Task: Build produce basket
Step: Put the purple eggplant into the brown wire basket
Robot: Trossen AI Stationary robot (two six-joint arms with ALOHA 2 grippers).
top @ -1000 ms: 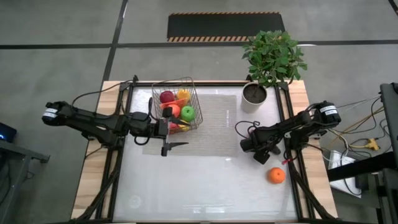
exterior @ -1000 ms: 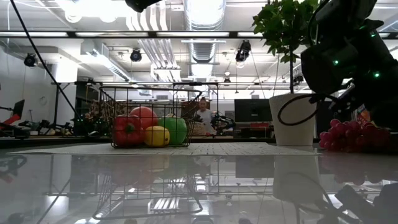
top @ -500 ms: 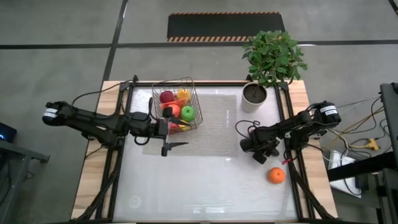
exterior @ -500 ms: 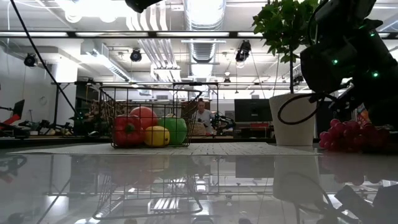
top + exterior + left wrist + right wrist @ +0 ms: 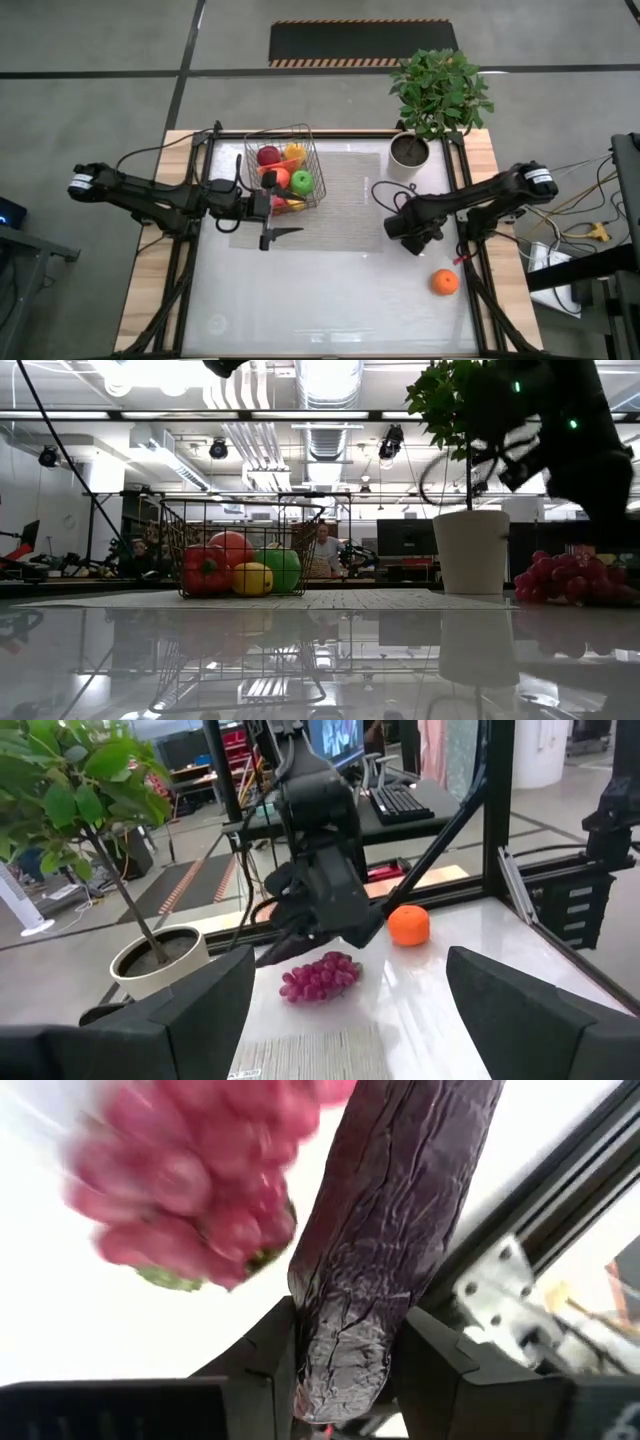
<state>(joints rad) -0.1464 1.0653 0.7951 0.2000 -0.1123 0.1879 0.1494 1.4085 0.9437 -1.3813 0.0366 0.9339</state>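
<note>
Left arm waits: left gripper (image 5: 282, 238) sits just beside the basket (image 5: 276, 131) on its table-centre side, fingers wide apart, nothing in them.

Basket is at the far left of the mat, already part loaded: pepper (image 5: 203, 572), lemon (image 5: 252, 578), green apple (image 5: 285, 568) and red apple (image 5: 232, 545) are visible through the wire.

Right gripper (image 5: 410, 240) is at the right side of the table, near the pot (image 5: 408, 152) and clear of the table top in the low view. It's clamped on a dark, wrinkled purple piece, which I read as the eggplant (image 5: 395, 1230).

Step, as I judge it: pick done, carry to the basket pending. Next move needs a long traverse left across the table, enough height to clear the basket rim, then a release over the free space inside. The left gripper is close to the basket, so the approach should stay off it.

Eggplant's long axis runs in line with the right fingers and sticks forward past the tips. Which end leads, I can't tell. It's hidden under the gripper in the high view.

Still out: grapes (image 5: 570, 575) just beside the right gripper, orange (image 5: 445, 282) nearer the front right corner.
</note>
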